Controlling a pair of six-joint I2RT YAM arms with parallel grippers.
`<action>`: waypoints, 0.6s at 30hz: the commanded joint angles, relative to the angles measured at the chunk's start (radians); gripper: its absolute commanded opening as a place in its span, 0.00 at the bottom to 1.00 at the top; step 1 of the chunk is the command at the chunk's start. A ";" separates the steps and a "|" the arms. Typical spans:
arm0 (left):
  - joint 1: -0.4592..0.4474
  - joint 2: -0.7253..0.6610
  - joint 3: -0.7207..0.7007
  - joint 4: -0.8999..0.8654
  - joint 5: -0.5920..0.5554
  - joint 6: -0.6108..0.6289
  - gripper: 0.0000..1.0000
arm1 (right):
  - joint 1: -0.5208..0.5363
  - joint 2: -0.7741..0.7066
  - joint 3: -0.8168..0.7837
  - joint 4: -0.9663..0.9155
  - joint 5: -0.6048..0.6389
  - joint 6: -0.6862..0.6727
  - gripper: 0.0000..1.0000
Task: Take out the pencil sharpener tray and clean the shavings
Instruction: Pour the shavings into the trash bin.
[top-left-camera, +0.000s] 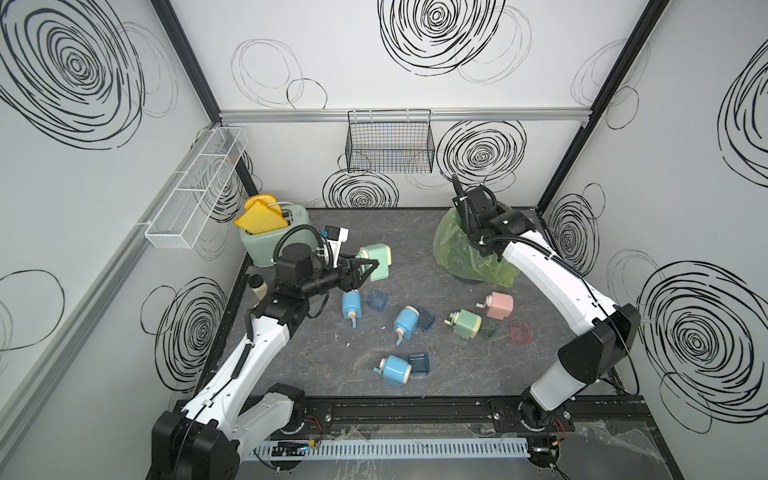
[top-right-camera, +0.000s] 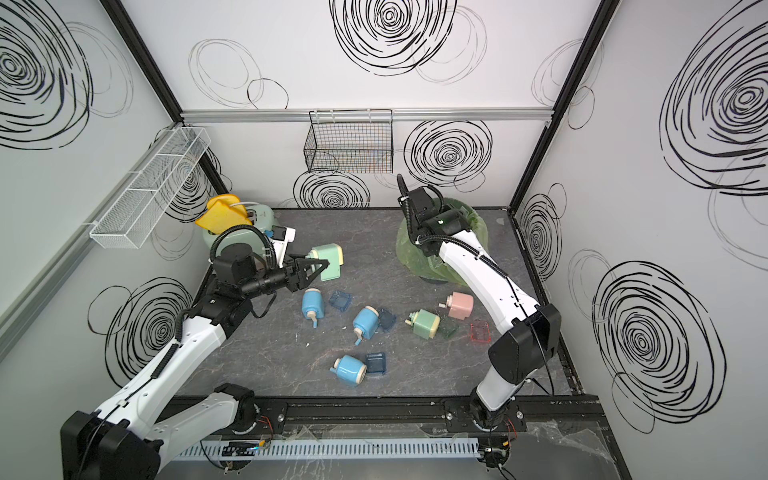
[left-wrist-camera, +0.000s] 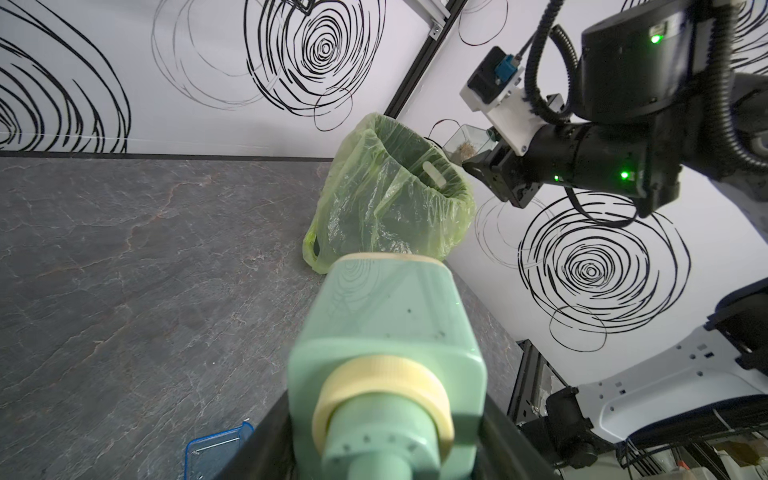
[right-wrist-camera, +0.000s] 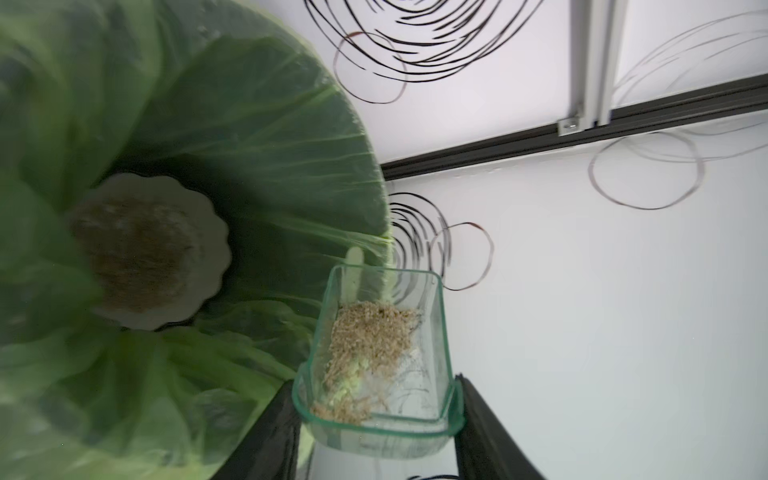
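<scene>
Green-tinted clear plastic tray (right-wrist-camera: 374, 353) is sitting pinched in the right end effector (right-wrist-camera: 374, 384). Its long axis is running straight out from the fingers, far end reaching the rim of the green-bagged bin (right-wrist-camera: 249, 124). Tan shavings (right-wrist-camera: 370, 336) are lying piled inside it. Down in the bin a pale scalloped dish (right-wrist-camera: 145, 249) is holding brown stuff, too blurry to call.

Left end effector (top-left-camera: 368, 272) is gripping the mint sharpener (top-left-camera: 378, 257) over the counter (top-left-camera: 415, 382), crank end at the wrist, other end pointing binward.

The bin's crowding the back right corner, and loose sharpeners (top-left-camera: 405, 320) and spare trays (top-left-camera: 417, 363) are cluttering mid-counter.
</scene>
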 joint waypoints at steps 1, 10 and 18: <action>-0.011 -0.022 0.016 0.058 0.020 0.008 0.19 | 0.008 -0.047 -0.016 0.123 0.172 -0.199 0.49; -0.016 -0.019 0.019 0.067 0.033 -0.001 0.19 | 0.041 -0.158 -0.239 0.343 0.126 -0.544 0.48; -0.027 -0.019 0.023 0.063 0.034 0.001 0.19 | 0.031 -0.208 -0.321 0.490 0.088 -0.756 0.48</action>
